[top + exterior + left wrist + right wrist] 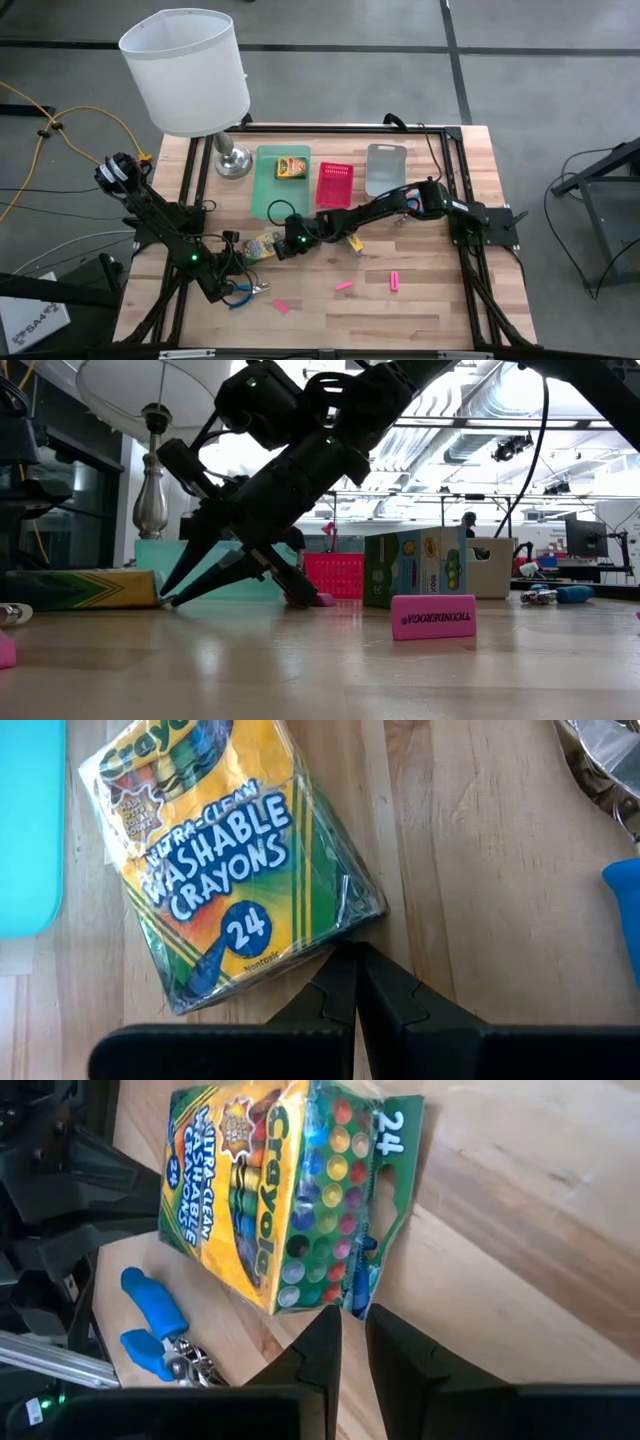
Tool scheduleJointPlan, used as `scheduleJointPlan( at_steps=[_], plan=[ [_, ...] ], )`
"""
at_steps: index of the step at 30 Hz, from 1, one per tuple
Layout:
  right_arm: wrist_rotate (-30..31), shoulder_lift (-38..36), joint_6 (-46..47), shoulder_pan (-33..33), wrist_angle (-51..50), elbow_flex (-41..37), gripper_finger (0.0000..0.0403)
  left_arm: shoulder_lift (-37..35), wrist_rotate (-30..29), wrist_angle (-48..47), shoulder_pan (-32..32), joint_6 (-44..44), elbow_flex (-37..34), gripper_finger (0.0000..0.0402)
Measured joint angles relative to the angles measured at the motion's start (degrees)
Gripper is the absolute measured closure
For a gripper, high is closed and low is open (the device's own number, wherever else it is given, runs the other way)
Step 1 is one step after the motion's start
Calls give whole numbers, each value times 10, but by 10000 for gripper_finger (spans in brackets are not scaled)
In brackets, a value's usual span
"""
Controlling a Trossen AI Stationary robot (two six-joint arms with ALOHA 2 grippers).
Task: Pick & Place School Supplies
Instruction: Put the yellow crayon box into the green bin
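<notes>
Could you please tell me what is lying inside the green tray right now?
One crayon box lies in the green tray. The tray's near end is partly covered by the right gripper, so anything there is hidden.

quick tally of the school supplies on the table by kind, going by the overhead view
crayon boxes: 3
pink erasers: 3
blue-handled tool: 1 that shows clearly
total: 7
</notes>
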Motion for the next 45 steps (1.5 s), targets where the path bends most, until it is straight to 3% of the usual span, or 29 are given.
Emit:
scheduleJointPlan(
  at_steps=[45],
  plan=[
    [-7, 0, 9, -9, 4, 0, 360, 0, 0, 32, 0, 25, 0, 401]
  ],
)
